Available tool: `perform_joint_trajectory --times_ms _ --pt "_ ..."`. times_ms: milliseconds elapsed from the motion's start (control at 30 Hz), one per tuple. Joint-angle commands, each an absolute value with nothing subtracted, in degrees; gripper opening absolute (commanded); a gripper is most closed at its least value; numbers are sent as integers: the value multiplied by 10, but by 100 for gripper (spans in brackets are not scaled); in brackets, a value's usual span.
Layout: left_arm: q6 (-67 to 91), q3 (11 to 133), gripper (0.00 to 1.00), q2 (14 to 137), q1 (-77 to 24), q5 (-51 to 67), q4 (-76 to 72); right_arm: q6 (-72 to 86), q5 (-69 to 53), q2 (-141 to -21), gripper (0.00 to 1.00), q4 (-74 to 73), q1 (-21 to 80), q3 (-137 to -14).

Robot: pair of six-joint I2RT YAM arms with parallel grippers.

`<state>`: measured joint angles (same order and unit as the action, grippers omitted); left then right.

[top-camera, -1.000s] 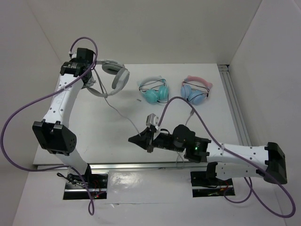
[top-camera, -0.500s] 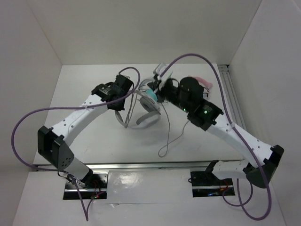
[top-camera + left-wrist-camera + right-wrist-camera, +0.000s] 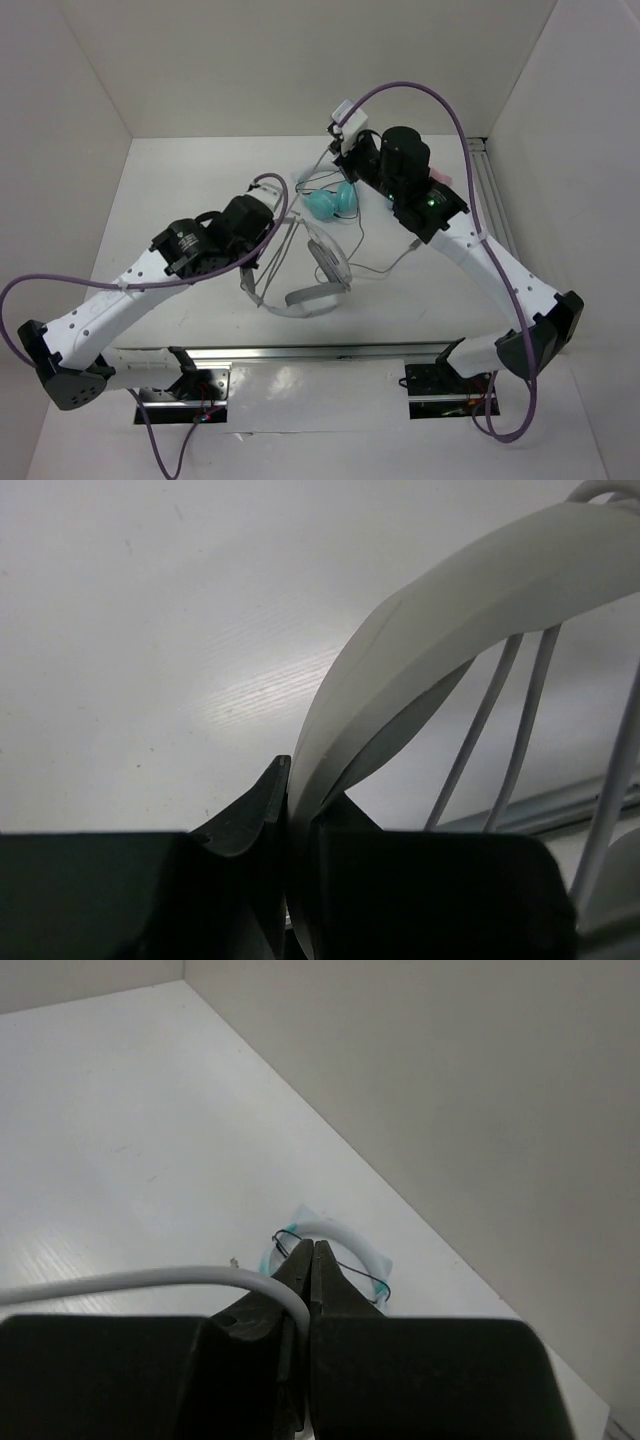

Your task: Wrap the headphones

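While the headphones (image 3: 326,265) sit over the middle of the table (image 3: 180,180), their wide pale headband arcs from the left gripper (image 3: 298,795) toward the near edge, with the ear cups on the side away from that gripper. From the top view, cannot tell if the cups rest on the surface or hang just above it. Left wrist view: both dark fingers are closed tight on the edge of the headband, no gap showing beside the band, and the band sweeps up and right out of the grip. Thin pale cable strands cross behind it. The cable (image 3: 130,1280) runs from the headphones up toward the back of the table, with a slack loop trailing out to the right in the top view. Right wrist view: the right gripper (image 3: 308,1255) is pinched fully together on the cable, which comes in from the left and curves down into the closed fingertips. This gripper is held high near the rear of the workspace, well apart from the left one. The teal headphones (image 3: 330,203) lie on the table just behind the big pair, below the right gripper, with a dark wire wound on them. A sliver of pink band (image 3: 438,178) shows at the right arm's far side; the rest of that pair is hidden by the arm. Purple hoses (image 3: 420,92) loop off both arms. An aluminium rail (image 3: 320,352) edges the table's near side.
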<state>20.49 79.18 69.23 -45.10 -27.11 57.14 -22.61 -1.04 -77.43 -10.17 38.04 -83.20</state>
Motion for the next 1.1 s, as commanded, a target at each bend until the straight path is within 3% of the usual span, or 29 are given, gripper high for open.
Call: perform_joint_trajectory --times_ms 0,200,333,567,900,1067 --pt "213 814 0 667 -503 -258 595 -236 -40 -807 0 -91 331 -882" --pt "261 900 0 647 -559 -314 654 -159 -193 -832 0 -53 257 -825" --pt "318 969 0 690 -559 -421 766 -99 -204 -795 0 44 222 -732" --pt "339 990 0 749 -469 -482 783 -18 -250 -683 0 139 170 -693" --pt "382 1074 0 860 -483 -507 767 -25 -337 -675 0 55 250 -807" --pt "403 1163 0 921 -469 -526 782 -37 -353 -652 0 48 355 -746"
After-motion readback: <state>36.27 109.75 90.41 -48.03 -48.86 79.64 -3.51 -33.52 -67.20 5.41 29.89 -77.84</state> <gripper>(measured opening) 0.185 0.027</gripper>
